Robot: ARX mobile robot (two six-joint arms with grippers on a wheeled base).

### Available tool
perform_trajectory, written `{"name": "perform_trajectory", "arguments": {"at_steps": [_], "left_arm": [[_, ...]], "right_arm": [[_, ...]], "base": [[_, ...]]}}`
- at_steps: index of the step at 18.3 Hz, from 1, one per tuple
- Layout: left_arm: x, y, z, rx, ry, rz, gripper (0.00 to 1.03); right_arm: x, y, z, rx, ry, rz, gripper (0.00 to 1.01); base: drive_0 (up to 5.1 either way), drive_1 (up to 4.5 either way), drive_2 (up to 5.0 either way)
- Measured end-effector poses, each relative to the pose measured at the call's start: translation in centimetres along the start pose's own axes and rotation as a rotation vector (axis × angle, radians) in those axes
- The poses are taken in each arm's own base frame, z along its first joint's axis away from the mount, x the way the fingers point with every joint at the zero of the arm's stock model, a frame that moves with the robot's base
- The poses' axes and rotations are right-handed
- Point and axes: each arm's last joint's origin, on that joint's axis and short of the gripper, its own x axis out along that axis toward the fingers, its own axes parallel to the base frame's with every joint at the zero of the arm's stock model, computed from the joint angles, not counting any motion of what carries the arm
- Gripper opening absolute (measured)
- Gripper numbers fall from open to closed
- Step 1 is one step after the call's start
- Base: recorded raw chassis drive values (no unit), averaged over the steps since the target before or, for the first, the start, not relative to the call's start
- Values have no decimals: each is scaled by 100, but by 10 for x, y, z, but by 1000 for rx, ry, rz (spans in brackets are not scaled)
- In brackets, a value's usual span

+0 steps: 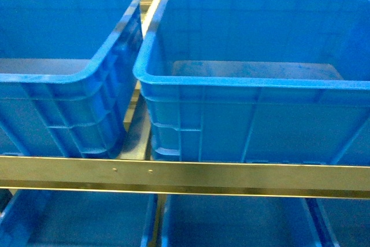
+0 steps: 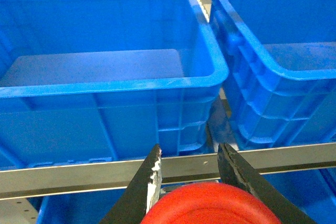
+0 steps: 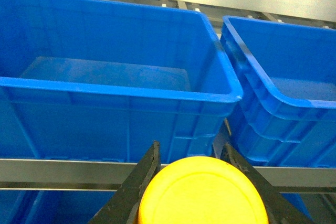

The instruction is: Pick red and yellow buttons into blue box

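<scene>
We hold 2 buttons: left gripper (image 2: 189, 174) clamps red button (image 2: 210, 205), right gripper (image 3: 191, 169) clamps yellow button (image 3: 202, 192). Both sit short of shelf rail (image 1: 185, 173). Blue box (image 1: 254, 82) appears empty. Pick done; both drops remain.

No lettering, label, brand mark or number can be read in any of the three views: the walls of the blue crates (image 1: 254, 125), the metal shelf rail (image 1: 185, 173), the red button cap (image 2: 210, 205) and the yellow button cap (image 3: 202, 192) all show plain, unmarked surfaces.
</scene>
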Motion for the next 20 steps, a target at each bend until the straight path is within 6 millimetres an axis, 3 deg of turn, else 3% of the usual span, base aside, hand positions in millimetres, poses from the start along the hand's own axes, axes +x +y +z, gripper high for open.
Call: {"name": "perform_trajectory", "arguments": {"at_steps": [7, 11, 17, 20], "left_arm": [[0, 0, 0, 1, 2, 0, 28], [0, 0, 0, 0, 1, -3, 28], [0, 0, 0, 0, 1, -1, 28], [1, 0, -1, 3, 11, 0, 28]], "right_arm": [[0, 0, -1, -2, 5, 0, 32], [0, 0, 0, -1, 3, -3, 32], [0, 0, 0, 0, 0, -3, 32], [0, 0, -1, -2, 5, -2, 32]], "base": [[512, -229, -229], [0, 0, 0], [7, 427, -414], [0, 0, 0]]}}
